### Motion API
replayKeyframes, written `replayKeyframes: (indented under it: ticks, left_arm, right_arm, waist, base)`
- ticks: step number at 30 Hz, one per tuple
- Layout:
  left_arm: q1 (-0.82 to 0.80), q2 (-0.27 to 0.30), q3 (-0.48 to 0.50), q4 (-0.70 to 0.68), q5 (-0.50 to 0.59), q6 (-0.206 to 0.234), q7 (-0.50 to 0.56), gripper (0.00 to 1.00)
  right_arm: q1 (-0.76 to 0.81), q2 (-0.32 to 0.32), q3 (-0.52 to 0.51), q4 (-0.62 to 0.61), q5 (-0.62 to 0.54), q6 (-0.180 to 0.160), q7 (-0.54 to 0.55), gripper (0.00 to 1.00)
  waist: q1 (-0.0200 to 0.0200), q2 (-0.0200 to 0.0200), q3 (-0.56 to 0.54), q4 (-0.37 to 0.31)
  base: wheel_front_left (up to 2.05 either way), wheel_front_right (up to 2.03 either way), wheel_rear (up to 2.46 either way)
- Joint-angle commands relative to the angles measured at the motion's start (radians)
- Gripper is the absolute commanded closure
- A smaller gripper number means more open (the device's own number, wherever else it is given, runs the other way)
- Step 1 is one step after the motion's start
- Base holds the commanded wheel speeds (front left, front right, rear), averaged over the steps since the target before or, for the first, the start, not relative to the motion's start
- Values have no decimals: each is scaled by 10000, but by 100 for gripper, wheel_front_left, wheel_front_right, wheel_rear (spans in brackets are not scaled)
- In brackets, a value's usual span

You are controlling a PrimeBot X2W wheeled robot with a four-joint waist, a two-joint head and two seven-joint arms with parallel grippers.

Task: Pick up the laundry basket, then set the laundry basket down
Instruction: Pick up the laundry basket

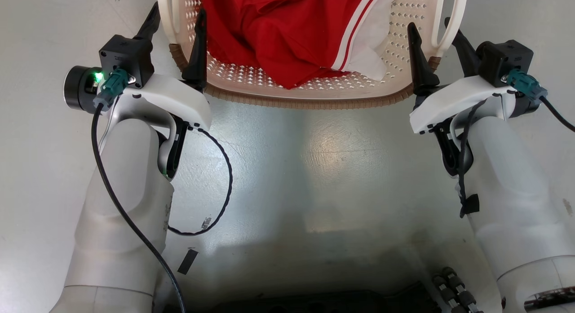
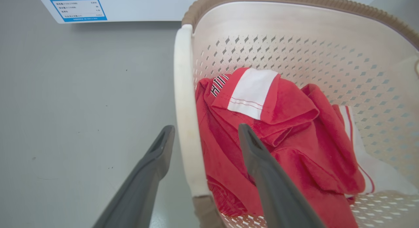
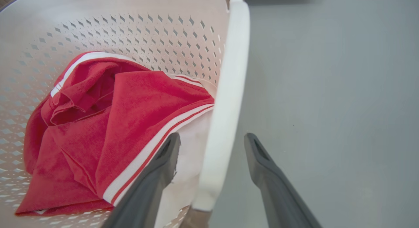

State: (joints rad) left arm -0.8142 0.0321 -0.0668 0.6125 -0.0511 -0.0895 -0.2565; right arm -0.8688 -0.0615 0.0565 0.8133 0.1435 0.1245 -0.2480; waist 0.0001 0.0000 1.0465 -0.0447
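Left claw (image 2: 206, 128) stands wide, its two fingers straddling the white left handle (image 2: 183, 100): one finger outside over the floor (image 2: 81, 107), the other inside above the red garment (image 2: 278, 123). Right claw (image 3: 212, 136) is just as wide and straddles the right handle (image 3: 229, 90) the same way. Neither holds anything yet. Between the arms, the laundry basket (image 1: 314, 101) appears to sit on the floor close before the robot, with the garment heaped inside. The step in hand, I judge, is the grasp. Both claws should close together, squarely on the handle loops, with the inner fingers kept clear of the cloth so no fabric is pinched. The lift should then be level, both arms rising at one pace, or the basket may tip.
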Motion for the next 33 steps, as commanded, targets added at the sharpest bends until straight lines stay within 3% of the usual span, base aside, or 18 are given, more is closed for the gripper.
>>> replayKeyframes:
  ticks: [1,8,10,11,13,14,15,33]
  left_arm:
    - [146,181,156,-164,72,-47,-53,0]
    - [120,181,119,-204,84,-48,-53,0]
    - [104,181,99,-219,87,-50,-53,13]
    - [93,181,90,-254,101,-54,-53,24]
    - [84,183,70,-319,153,-59,-53,82]
    - [77,190,54,-388,181,-66,-53,100]
    - [83,198,36,-434,206,-75,-53,100]
    - [467,184,-414,84,-310,-53,-53,100]
  right_arm:
    - [153,112,153,-115,70,62,-138,0]
    - [139,112,181,-154,108,62,-138,0]
    - [139,112,193,-159,120,62,-138,0]
    - [136,112,195,-162,128,62,-138,9]
    - [127,112,196,-214,142,62,-138,59]
    - [126,112,199,-239,144,62,-138,95]
    - [129,112,198,-232,142,62,-138,100]
    - [374,112,100,-35,-234,62,-138,100]
  waist:
    - [-1,0,-2,2]
    - [-1,0,-30,7]
    - [-1,0,-29,7]
    - [-1,0,-26,5]
    - [-1,0,-13,0]
    - [-1,0,-6,-7]
    - [-1,0,-4,-14]
    - [-1,0,-756,184]
  base:
    - [0,0,0]
    - [0,0,0]
    - [0,0,0]
    - [0,0,0]
    - [0,0,0]
    - [0,0,0]
    - [0,0,0]
    - [0,0,0]
